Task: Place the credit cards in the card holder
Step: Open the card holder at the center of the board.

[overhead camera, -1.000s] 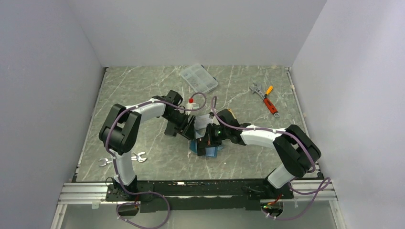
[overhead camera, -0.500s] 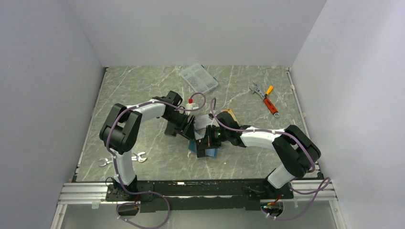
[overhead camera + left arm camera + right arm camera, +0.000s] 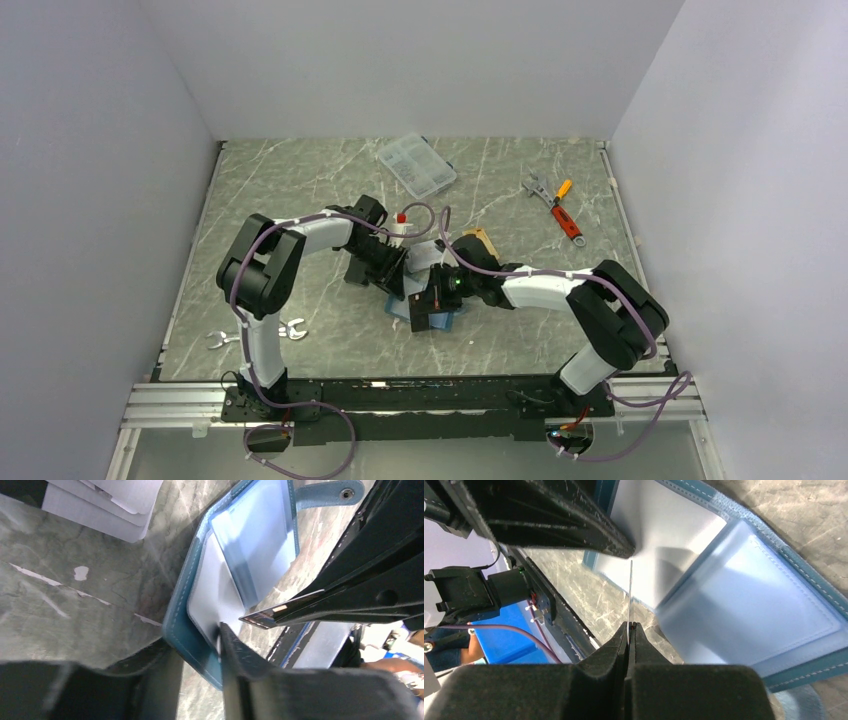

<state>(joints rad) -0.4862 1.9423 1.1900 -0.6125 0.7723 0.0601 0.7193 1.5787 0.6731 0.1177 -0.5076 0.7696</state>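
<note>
A pair of small spanners (image 3: 290, 328) lies toward the near-left corner of the marbled tabletop (image 3: 300, 190). Around the middle of the tabletop, a little nearer the front edge, the teal card holder (image 3: 449, 321) lies open, its pale blue inside facing up and its snap tab pointing away from the spine. The left claw (image 3: 195, 645) is closing on the holder's (image 3: 182, 610) cover, with one finger under the teal outside and the other over the pale lining. The right claw (image 3: 629, 626) is clamped on a single credit card (image 3: 630, 597), seen edge-on from its own wrist. The card's free end is at the holder's (image 3: 804, 595) inner pocket, just beside the left claw's finger. From the left wrist this card (image 3: 280, 612) shows a dark face.

Just beyond the two claws lie the loose cards: a pale stack (image 3: 100, 505) and an orange-gold one (image 3: 478, 240). Farther back, near the middle of the far edge, sits a clear compartment box (image 3: 416, 165). Toward the far-right corner lie an adjustable wrench (image 3: 536, 186) and an orange-handled tool (image 3: 563, 212).
</note>
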